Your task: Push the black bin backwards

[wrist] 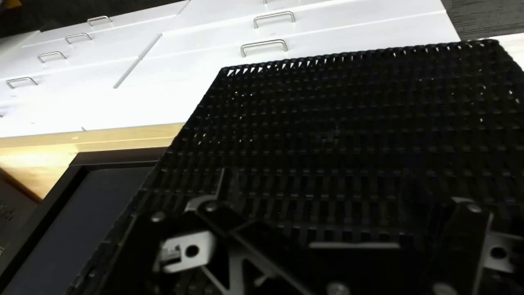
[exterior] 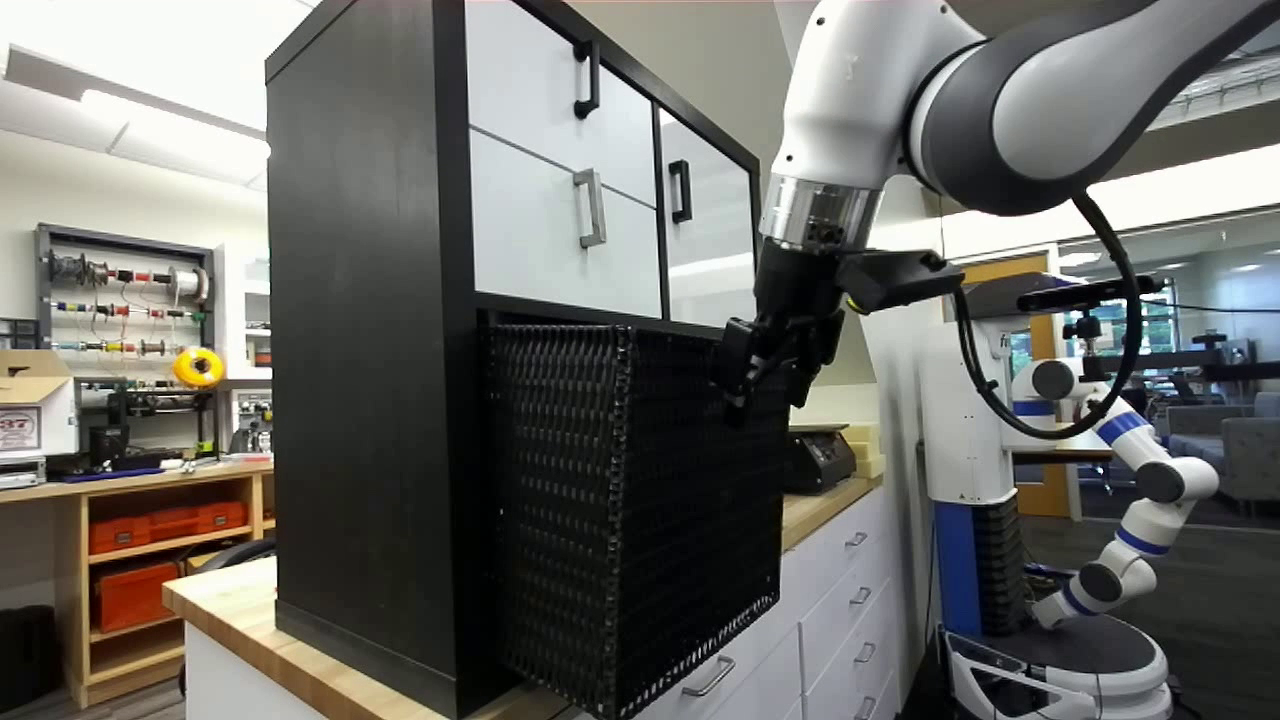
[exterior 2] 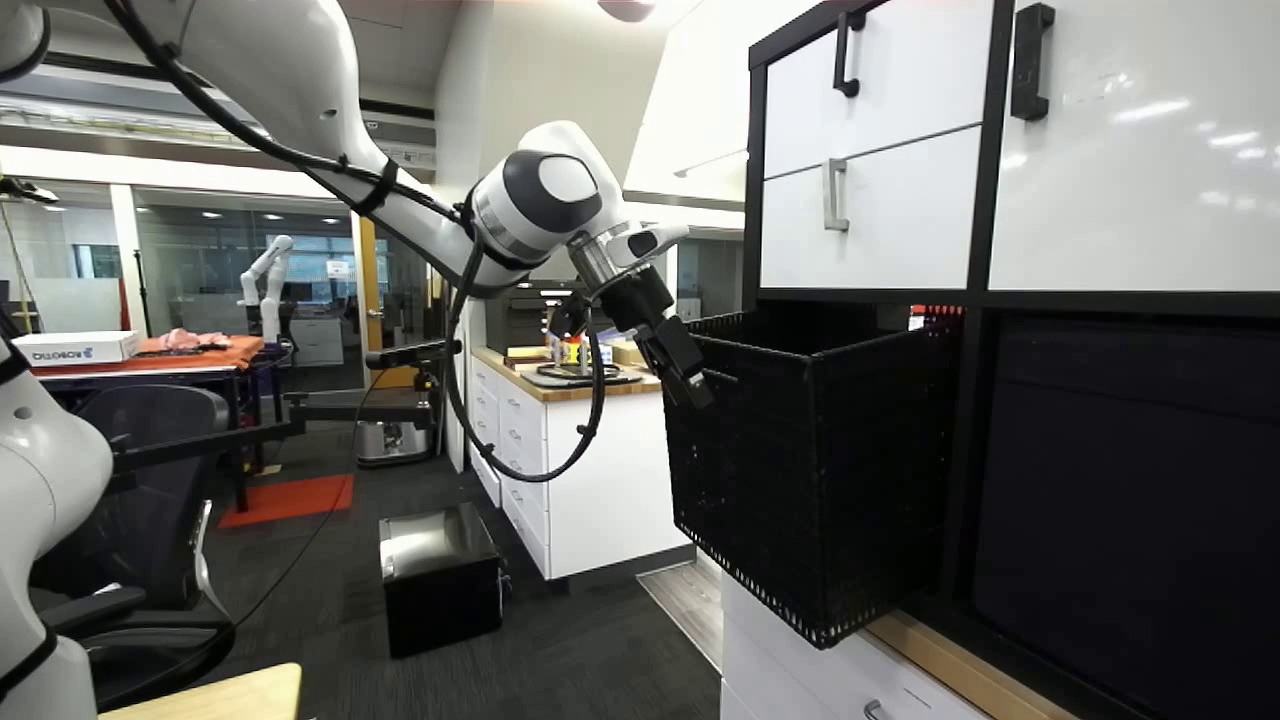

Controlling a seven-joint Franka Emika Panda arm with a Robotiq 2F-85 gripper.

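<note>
In an exterior view: woven black bin (exterior: 640, 505), 6 o'clock, projecting from black cabinet (exterior: 360, 330); jaws at bin's front face, contact unclear.
In an exterior view: robot arm (exterior 2: 425, 232), 10 o'clock; bin, 4 o'clock.
Wrist view: jaws, 6 o'clock, spread apart; white drawers (wrist: 184, 53), 11 o'clock.

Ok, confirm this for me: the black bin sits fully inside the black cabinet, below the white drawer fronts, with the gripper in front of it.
Not quite: the black bin isn't fully inside the black cabinet; it juts out past the cabinet's front, as both exterior views show. It does sit below the white drawer fronts, with the gripper in front of it.
</note>
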